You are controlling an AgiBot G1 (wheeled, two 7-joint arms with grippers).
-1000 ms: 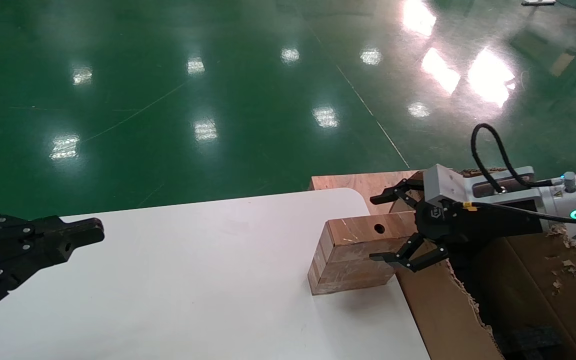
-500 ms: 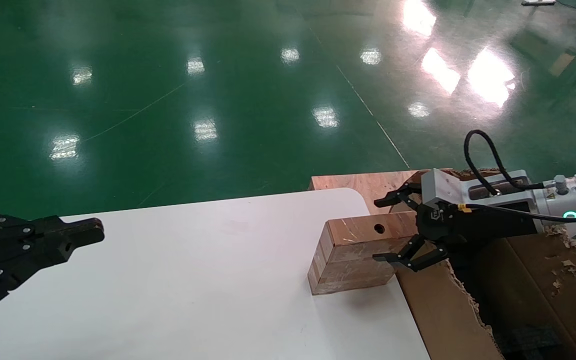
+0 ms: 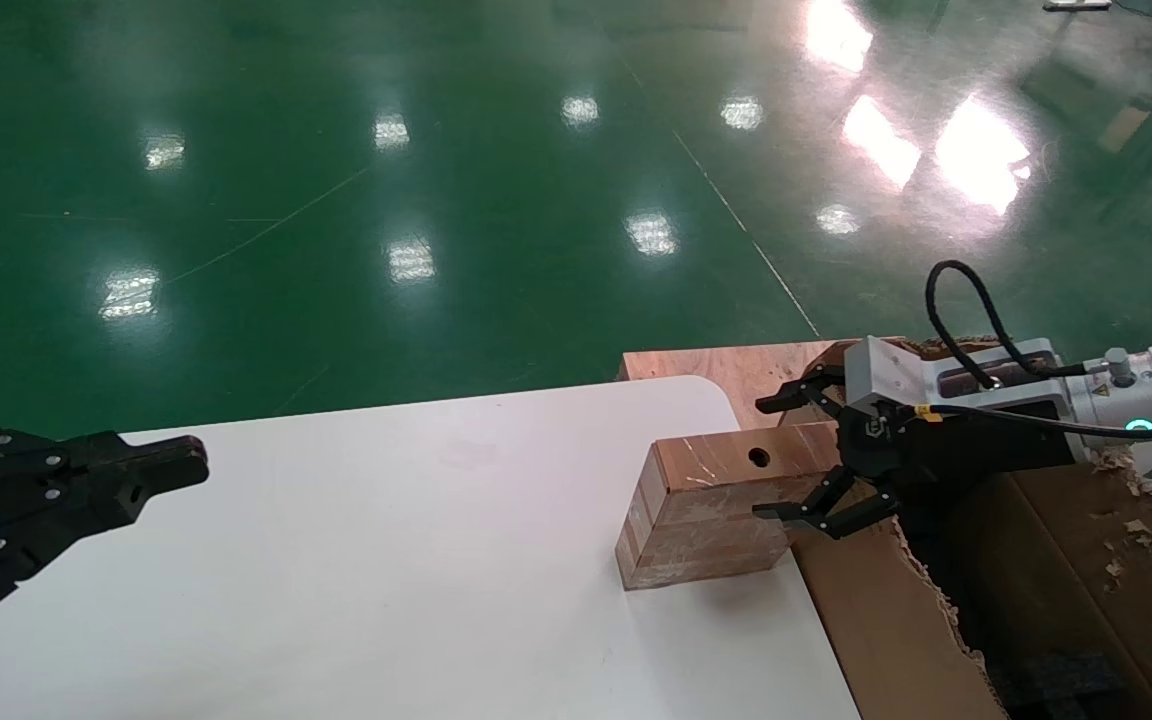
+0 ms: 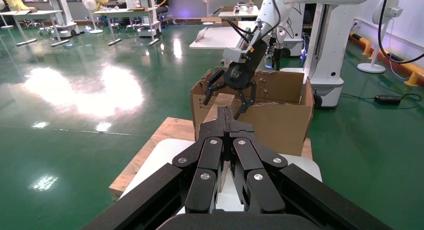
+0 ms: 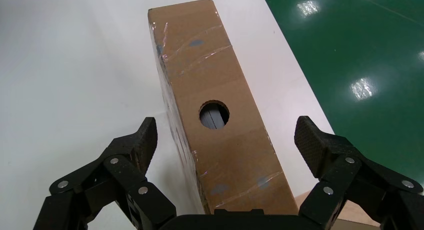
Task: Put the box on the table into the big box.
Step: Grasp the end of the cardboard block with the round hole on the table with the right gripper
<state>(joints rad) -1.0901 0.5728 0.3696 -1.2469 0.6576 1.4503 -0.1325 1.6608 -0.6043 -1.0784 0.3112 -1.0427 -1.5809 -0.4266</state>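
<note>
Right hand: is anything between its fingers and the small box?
Nothing visible. The right hand is open, one finger on each side of the small box, with bare gaps between. The left hand hangs over the table's far side.

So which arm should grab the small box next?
The right. Its open gripper already straddles the box's end beside the big box; the left gripper sits shut, far across the table.

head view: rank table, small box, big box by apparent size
1. table
2. big box, cut off by the frame, so its full extent is unsure
3. box, right hand open around its end
</note>
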